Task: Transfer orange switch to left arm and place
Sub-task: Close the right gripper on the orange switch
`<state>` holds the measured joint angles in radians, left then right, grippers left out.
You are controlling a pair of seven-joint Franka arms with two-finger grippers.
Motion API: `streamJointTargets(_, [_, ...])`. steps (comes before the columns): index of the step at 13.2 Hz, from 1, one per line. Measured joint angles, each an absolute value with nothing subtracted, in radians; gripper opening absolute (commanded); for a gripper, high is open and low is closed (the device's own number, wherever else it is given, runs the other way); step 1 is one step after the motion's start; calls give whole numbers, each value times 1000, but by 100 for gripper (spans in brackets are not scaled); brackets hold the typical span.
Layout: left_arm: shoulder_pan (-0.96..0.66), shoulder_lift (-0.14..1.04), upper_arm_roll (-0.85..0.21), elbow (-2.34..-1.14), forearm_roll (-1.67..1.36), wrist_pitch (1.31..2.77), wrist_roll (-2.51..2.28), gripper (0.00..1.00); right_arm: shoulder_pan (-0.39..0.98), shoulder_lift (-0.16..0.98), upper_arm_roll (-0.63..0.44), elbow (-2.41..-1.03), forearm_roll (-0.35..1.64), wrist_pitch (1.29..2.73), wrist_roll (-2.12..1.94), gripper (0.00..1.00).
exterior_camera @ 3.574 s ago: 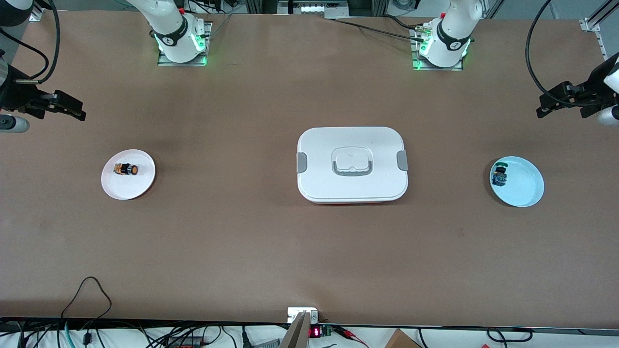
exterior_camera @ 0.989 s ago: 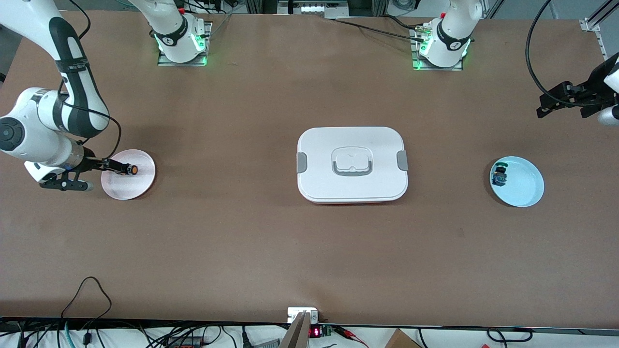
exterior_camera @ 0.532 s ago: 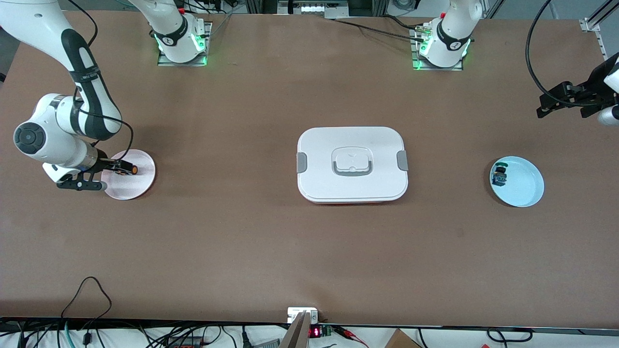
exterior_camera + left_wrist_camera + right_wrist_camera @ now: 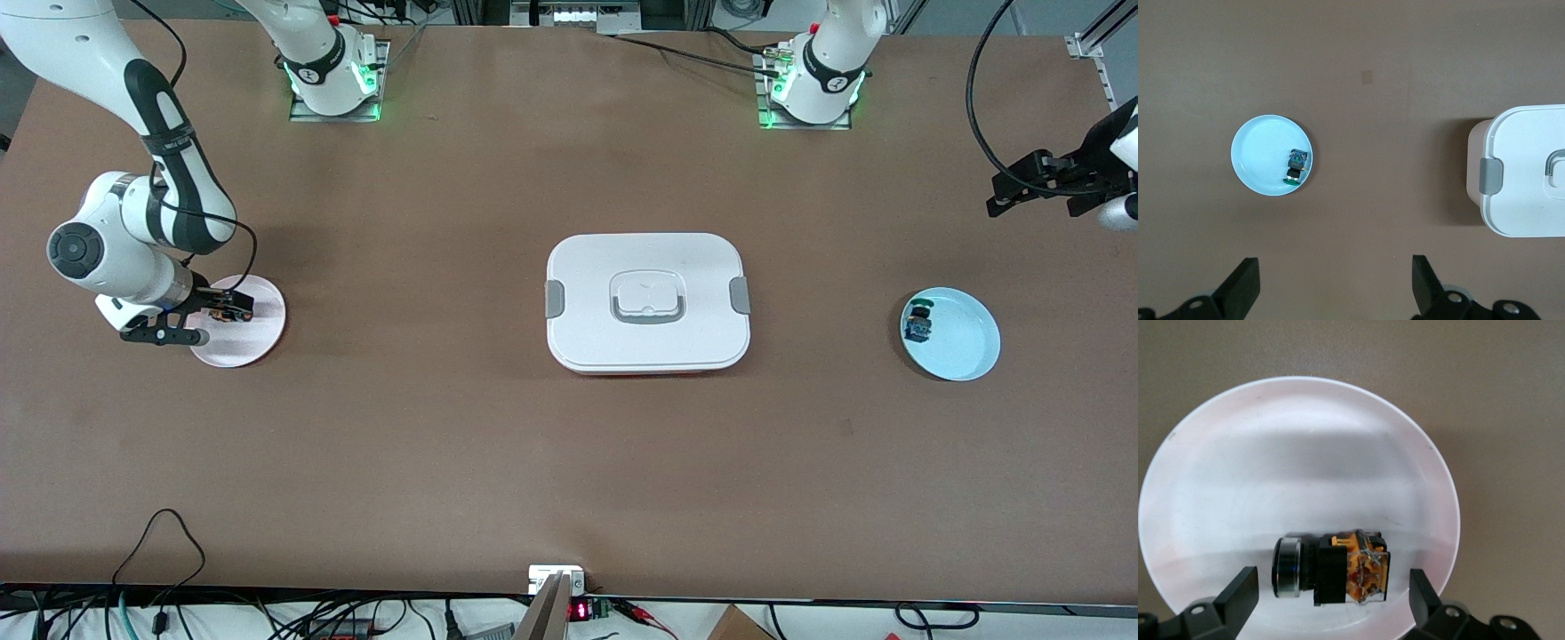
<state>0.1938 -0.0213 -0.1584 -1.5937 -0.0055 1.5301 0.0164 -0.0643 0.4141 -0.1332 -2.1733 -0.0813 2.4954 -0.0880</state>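
Two arms: white, black-jointed, based along the frame's top edge.
Right tool (image 4: 233, 312): low over the pink plate (image 4: 258, 338) at frame left, fingers (image 4: 1238, 590) spread wide and straddling the orange switch (image 4: 1331, 568).
Orange switch: lying on its side on the glossy round plate, black body, translucent orange base.
Left tool (image 4: 1040, 182): waiting at the frame's right edge, fingers (image 4: 1241, 287) wide apart.
Box (image 4: 647, 302): frame centre, smooth white rounded rectangle, grey clips.
Blue plate (image 4: 965, 342): holds a green-capped switch (image 4: 918, 323).
Table (image 4: 569, 462): matte brown.

Robotics lab; arm bases (image 4: 333, 76) bolted on brown table (image 4: 569, 462); cables (image 4: 160, 533) along edge
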Motion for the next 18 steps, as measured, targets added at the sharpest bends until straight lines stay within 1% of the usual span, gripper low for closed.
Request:
streamJointTargets(5, [194, -21, -158, -1594, -5, 1530, 16, 100, -64, 433, -133, -2179, -76, 2536, -84, 100])
streamJointTargets(10, [194, -21, -158, -1594, -5, 1530, 16, 100, -64, 448, -133, -2179, -22, 2554, -78, 100])
streamJointTargets(11, [194, -21, -158, -1594, -5, 1530, 16, 100, -64, 453, -133, -2179, -22, 2558, -78, 93])
streamJointTargets(12, [194, -21, -158, -1594, -5, 1530, 16, 100, -64, 455, -133, -2179, -22, 2560, -78, 82])
streamJointTargets(14, [194, -21, -158, -1594, -5, 1530, 16, 100, -64, 459, -133, -2179, -22, 2561, -78, 48])
streamJointTargets(15, [194, -21, -158, -1594, -5, 1530, 16, 100, -64, 460, -133, -2179, -22, 2561, -78, 36])
streamJointTargets(17, [194, -21, -158, -1594, -5, 1530, 16, 100, -64, 445, -131, -2178, -22, 2557, -79, 21])
streamJointTargets(18, [194, -21, -158, -1594, -5, 1530, 16, 100, -64, 446, -131, -2178, -22, 2556, -79, 18])
